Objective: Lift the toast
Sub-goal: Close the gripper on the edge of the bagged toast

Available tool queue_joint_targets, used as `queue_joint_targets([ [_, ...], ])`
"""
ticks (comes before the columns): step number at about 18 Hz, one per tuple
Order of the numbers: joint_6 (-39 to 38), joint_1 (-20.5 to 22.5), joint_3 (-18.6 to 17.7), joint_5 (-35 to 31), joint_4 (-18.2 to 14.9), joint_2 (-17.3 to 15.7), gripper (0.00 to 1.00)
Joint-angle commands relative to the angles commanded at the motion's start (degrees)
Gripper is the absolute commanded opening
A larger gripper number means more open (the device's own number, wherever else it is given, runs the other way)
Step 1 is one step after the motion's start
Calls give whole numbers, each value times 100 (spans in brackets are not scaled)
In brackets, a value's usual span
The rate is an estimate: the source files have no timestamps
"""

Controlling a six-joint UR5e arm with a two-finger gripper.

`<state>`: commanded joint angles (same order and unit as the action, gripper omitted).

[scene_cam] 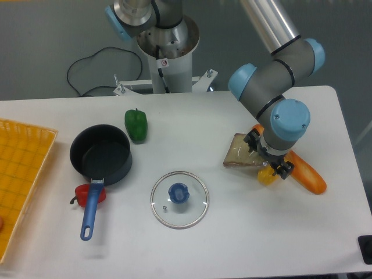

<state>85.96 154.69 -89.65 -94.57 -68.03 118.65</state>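
nearest, a glass lid (179,199) lies untouched. farther back the toast (239,154) rests flat on the table (232,244), not yet lifted. the gripper (268,160) sits low at its right edge; finger spread and grasp cannot be told.

brown toast (238,154), orange baguette (308,176), green pepper (136,124)

A silver-tubed arm (269,22) with grey joints, pale blue end caps, and a black gripper (269,160).
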Motion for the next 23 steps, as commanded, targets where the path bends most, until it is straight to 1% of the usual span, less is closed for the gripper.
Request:
queue_joint_targets([
  [8,132,88,-88,-9,-9,-44,100],
  [23,132,70,-255,-35,-27,-149,100],
])
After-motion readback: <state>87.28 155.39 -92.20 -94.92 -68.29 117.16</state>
